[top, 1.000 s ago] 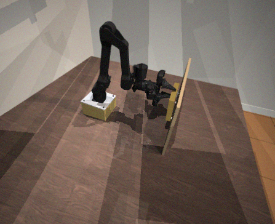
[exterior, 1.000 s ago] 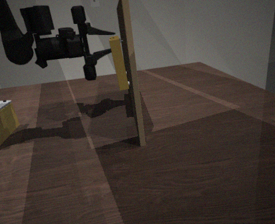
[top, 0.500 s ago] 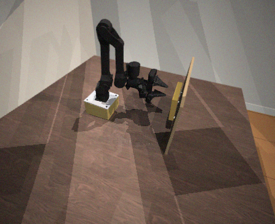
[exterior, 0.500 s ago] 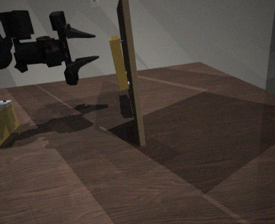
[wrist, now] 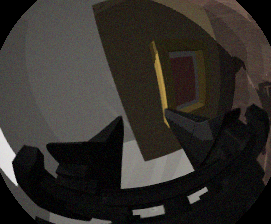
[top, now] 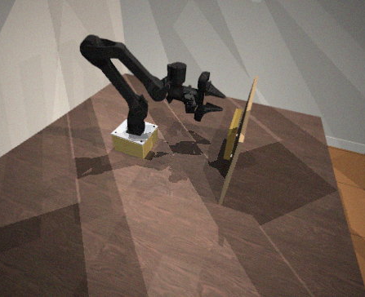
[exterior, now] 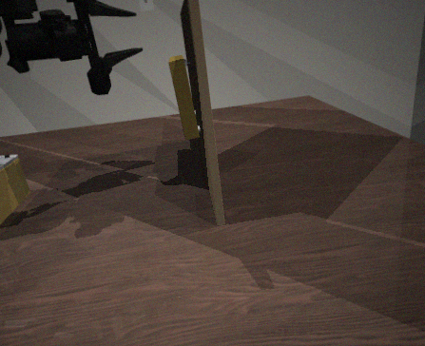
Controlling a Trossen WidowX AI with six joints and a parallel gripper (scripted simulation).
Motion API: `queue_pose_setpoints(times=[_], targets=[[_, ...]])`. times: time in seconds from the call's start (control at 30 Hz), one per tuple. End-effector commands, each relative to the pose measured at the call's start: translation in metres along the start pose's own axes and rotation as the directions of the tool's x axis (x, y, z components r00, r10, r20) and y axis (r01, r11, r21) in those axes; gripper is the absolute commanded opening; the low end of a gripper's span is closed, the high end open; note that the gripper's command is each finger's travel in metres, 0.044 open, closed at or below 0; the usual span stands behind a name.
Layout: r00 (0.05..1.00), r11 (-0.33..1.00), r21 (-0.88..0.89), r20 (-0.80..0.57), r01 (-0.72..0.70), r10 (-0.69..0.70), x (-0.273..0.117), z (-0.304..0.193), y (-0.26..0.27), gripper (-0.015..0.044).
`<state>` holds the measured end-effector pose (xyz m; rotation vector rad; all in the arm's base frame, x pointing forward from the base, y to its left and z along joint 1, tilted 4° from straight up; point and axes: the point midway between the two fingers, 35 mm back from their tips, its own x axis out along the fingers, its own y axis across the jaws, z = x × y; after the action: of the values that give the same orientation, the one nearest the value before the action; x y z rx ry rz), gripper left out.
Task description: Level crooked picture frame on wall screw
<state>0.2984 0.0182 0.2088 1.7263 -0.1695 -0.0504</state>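
The yellow picture frame point(top: 230, 140) point(exterior: 183, 100) point(wrist: 159, 75) hangs at the front of an upright board point(top: 250, 98) point(exterior: 210, 143) point(wrist: 117, 65). The top and exterior views show it nearly edge-on. In the wrist view its red and grey picture shows, and its left side leans less steeply off vertical than the board's left edge. With the wide, turned view I cannot tell which side is higher. The screw and the notched strip are hidden. My gripper point(top: 224, 103) point(exterior: 139, 31) point(wrist: 143, 115) is open and empty, back from the frame with a gap and at about its top or higher.
The board stands on the wooden table point(top: 168, 228) point(exterior: 148, 285). The arm's yellow base block point(top: 127, 147) point(exterior: 6, 195) with a white top plate is on the left in the top and exterior views. Pale walls stand behind. Dark shadows of arm and board lie on the table.
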Motion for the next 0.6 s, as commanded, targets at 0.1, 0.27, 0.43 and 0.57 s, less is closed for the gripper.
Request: queue_pose_setpoints(times=[0.1,0.27,0.43,0.57], targets=[[1.000,1.000,0.026,0.008,-0.014,0.014,-0.030,0.002,0.044,0.0260],[1.000,0.999,0.034,0.009,-0.014,0.014,-0.051,0.007,0.059,0.0260],[1.000,0.999,0.033,0.008,-0.015,0.015,-0.050,0.007,0.058,0.0260],[1.000,0.999,0.034,0.009,-0.014,0.014,-0.051,0.007,0.059,0.0260]])
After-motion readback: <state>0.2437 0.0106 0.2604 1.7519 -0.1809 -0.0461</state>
